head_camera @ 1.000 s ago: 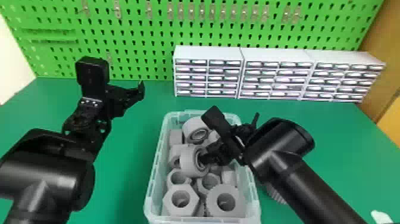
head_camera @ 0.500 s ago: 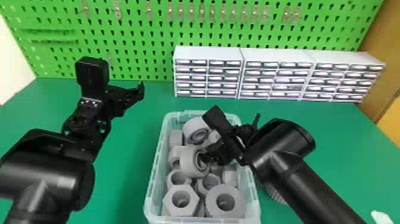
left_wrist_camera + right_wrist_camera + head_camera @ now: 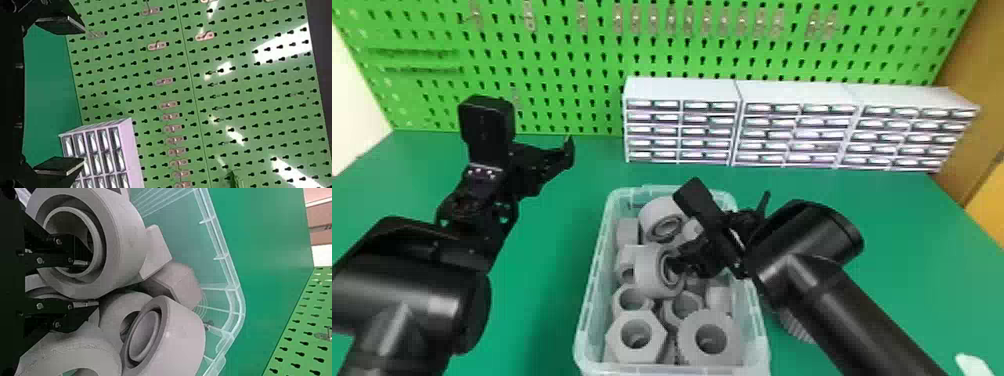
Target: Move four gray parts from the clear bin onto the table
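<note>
In the head view, the clear bin [image 3: 593, 280] holds several gray parts, with a hex nut [image 3: 632, 345] and a round part [image 3: 727, 345] near its front. My right gripper [image 3: 682, 262] reaches into the bin at a tilted gray ring [image 3: 646, 272] on top of the pile. In the right wrist view, my right gripper [image 3: 88, 284] has one finger inside the hole of the gray ring [image 3: 125, 239] and the other outside its rim, shut on the wall. My left gripper [image 3: 544, 162] is held left of the bin; in the left wrist view the left gripper [image 3: 83, 96] stands open and holds nothing.
White drawer cabinets [image 3: 682, 90] stand along the green pegboard [image 3: 572, 60] behind the bin. A ribbed gray part [image 3: 797, 327] lies on the green table [image 3: 547, 310] to the bin's right, partly under my right arm. A small white object [image 3: 974, 365] is at the lower right.
</note>
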